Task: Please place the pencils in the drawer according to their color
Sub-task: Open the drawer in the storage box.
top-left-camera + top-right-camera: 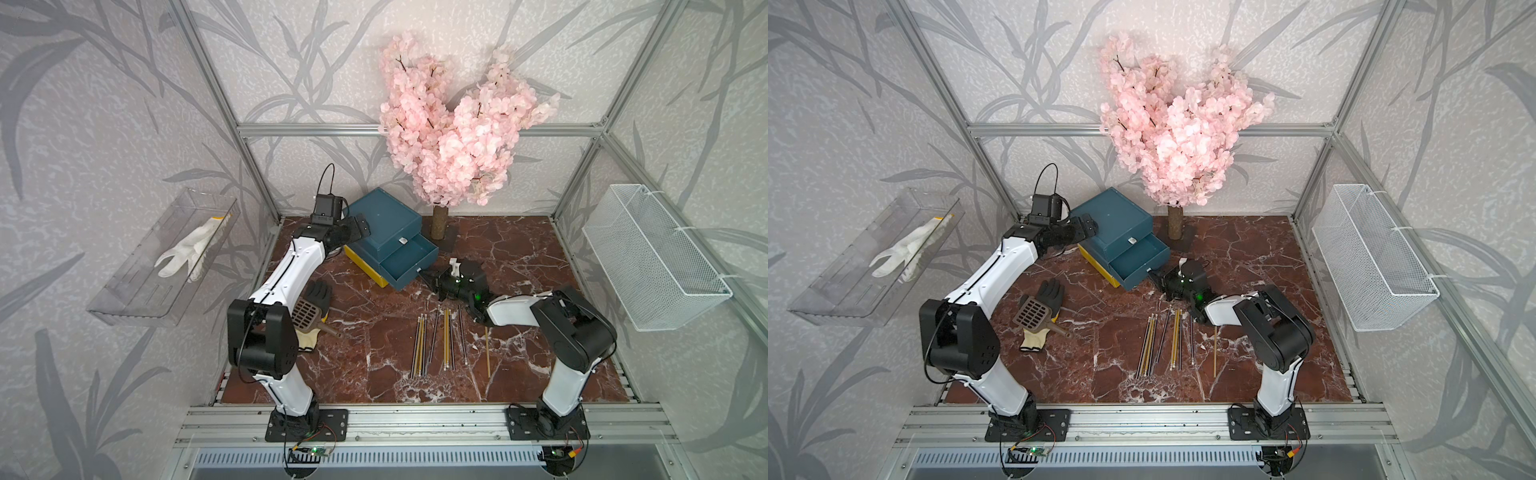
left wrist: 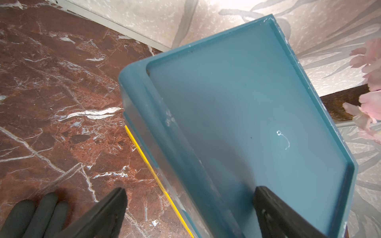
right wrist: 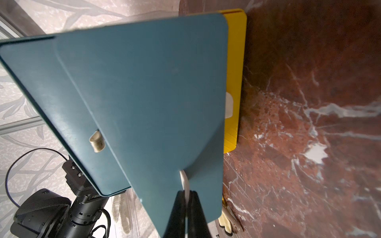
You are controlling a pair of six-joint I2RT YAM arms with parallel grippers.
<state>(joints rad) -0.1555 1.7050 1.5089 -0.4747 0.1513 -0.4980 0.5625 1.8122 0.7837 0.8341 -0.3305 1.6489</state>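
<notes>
The pencils (image 1: 436, 340) lie on the table (image 1: 519, 257) before the drawer (image 1: 382, 224), with the scoop (image 1: 305, 313) on a glove (image 1: 321, 291) to their left

- long thin pencils (image 1: 419, 347), yellow and dark: about ten, exact count unclear
- teal-blue plastic drawer chest (image 1: 384, 216): one; three drawers, two teal, one yellow
- white pull tabs (image 3: 97, 141): three
- gloves: two, a black-and-cream glove (image 1: 319, 293), a white glove (image 1: 187, 249)
- brown slotted scoop (image 1: 306, 312): one
- pink blossom tree (image 1: 453, 137): one
- white wire basket (image 1: 665, 266): one

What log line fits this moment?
right claw: shut on middle drawer tab | left claw: open, at chest | pencils: on table
</notes>
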